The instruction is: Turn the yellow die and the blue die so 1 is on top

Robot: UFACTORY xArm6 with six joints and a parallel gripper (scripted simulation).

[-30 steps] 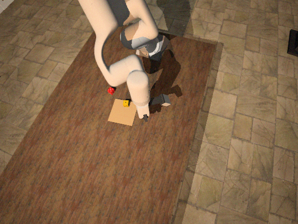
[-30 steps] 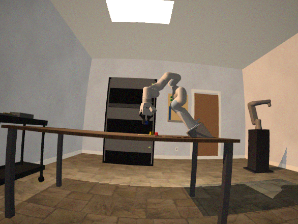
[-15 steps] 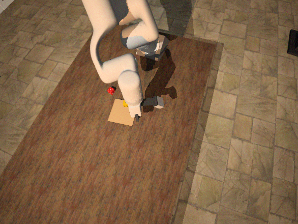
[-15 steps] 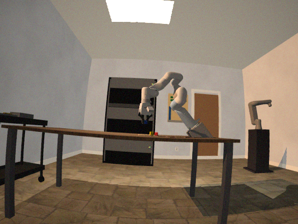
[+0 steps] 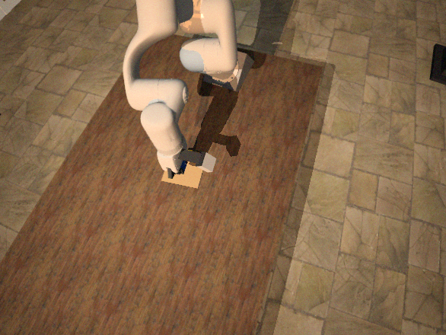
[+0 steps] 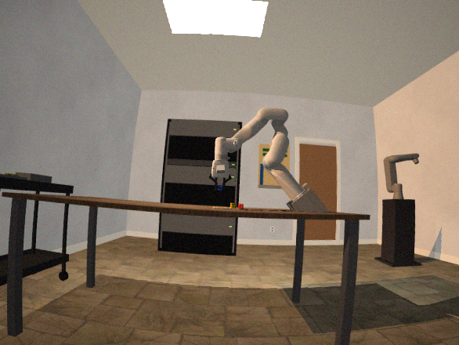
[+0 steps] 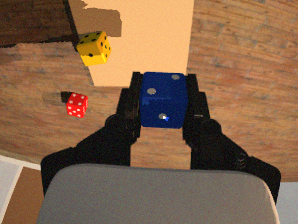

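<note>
My gripper is shut on the blue die and holds it well above the table, over the tan mat. The yellow die lies at one edge of the mat, partly in the arm's shadow; I cannot tell whether it is fully on the mat. The red die lies on the bare wooden table, just off the mat beside the yellow die. In the top view the arm hides the yellow and red dice.
The arm's base stands on the table's far end. A dark cabinet stands behind the table, a cart to the left and a second arm on a pedestal to the right.
</note>
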